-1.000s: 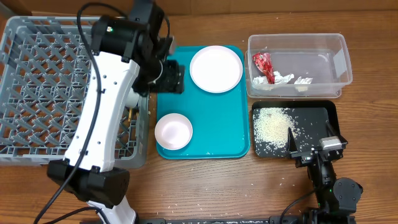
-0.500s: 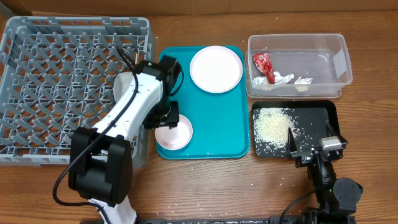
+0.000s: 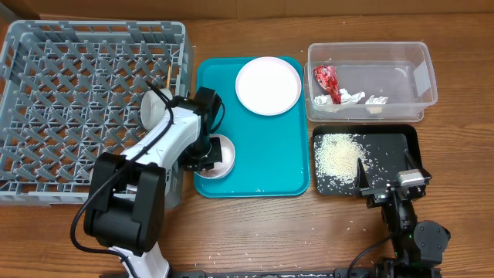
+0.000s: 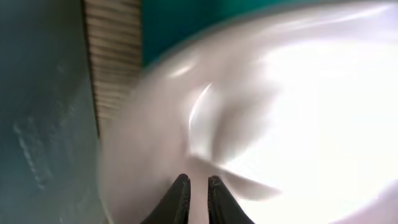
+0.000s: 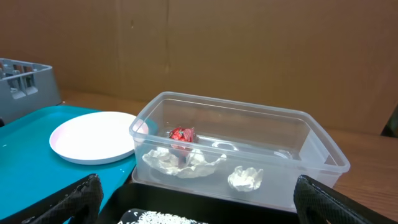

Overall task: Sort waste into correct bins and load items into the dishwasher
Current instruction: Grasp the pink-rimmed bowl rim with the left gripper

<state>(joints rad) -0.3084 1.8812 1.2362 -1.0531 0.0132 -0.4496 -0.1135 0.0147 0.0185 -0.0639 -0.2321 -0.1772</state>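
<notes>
My left gripper (image 3: pixel 202 158) is down on the teal tray (image 3: pixel 270 166), with its jaws nearly shut inside the small pink bowl (image 3: pixel 221 157). In the left wrist view the fingertips (image 4: pixel 181 182) stand a sliver apart with nothing between them. The pale pink plate (image 3: pixel 268 85) lies at the tray's far end. A white cup (image 3: pixel 152 108) sits in the grey dish rack (image 3: pixel 46 116). The clear tub (image 3: pixel 423 77) holds a red wrapper (image 3: pixel 325 77) and white scraps (image 3: pixel 377 100). Rice (image 3: pixel 337 154) lies in the black tray (image 3: pixel 409 137). My right gripper (image 3: pixel 394 185) rests open at that tray's near edge.
The right wrist view shows the plate (image 5: pixel 93 137), the red wrapper (image 5: pixel 182 134) and white scraps (image 5: pixel 244 178) in the tub, and a corner of the rack (image 5: pixel 18 78). A thin wooden stick (image 3: pixel 168 74) stands in the rack near its right wall. Stray rice grains dot the wooden table.
My left arm swung from the tray's far left corner down to the pink bowl and its jaws closed to a small gap. The right arm has not moved.
</notes>
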